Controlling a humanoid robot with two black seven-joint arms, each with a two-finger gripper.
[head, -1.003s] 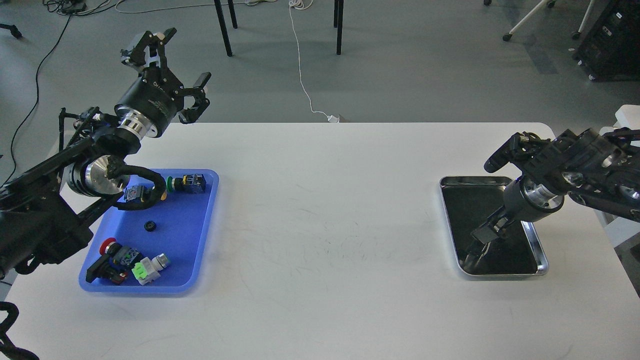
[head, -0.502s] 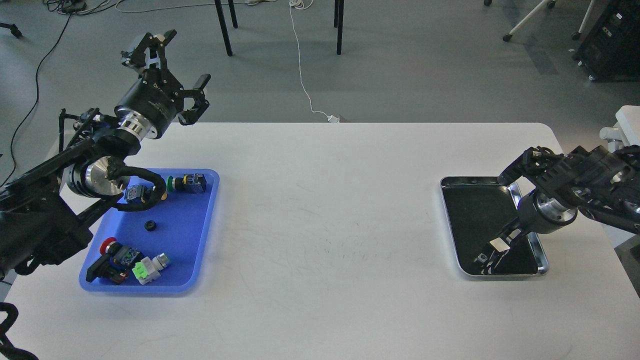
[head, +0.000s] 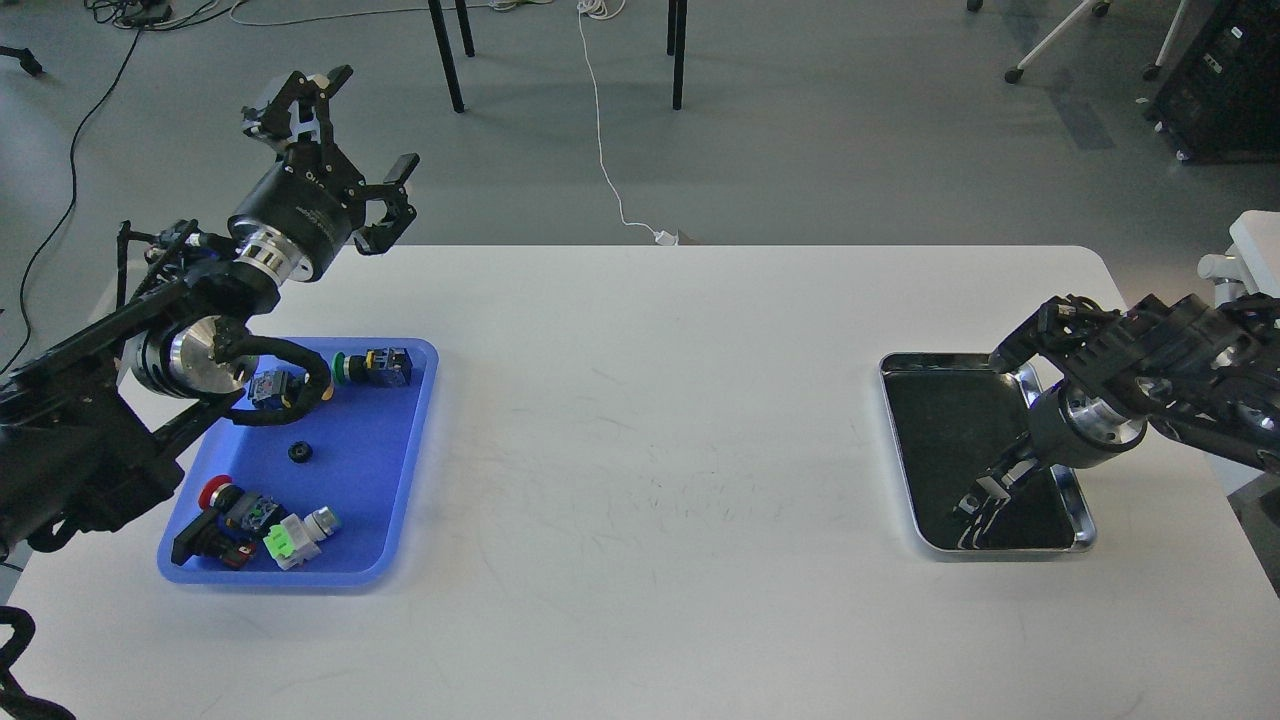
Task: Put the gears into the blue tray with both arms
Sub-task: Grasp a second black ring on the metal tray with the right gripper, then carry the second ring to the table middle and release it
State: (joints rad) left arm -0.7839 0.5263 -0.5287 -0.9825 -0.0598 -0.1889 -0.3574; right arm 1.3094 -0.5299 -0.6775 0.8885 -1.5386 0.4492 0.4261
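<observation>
White tabletop (head: 640,450), faintly scuffed at centre, stands on grey flooring with cables and chair legs beyond. Blue tray (head: 400,480) at left holds one gear (head: 299,453) among push-button switches (head: 262,520). Left gripper (head: 340,130) is raised past the table's far edge, fingers spread, empty. Right gripper (head: 975,505) reaches down into the steel tray (head: 900,440); its closure cannot be determined.

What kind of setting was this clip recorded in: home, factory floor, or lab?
Most likely a robotics lab or test room. A bare white table holds only a blue tray of push-button switches and a steel tray; loose cables trail over grey flooring, and wheeled equipment stands sit behind.
</observation>
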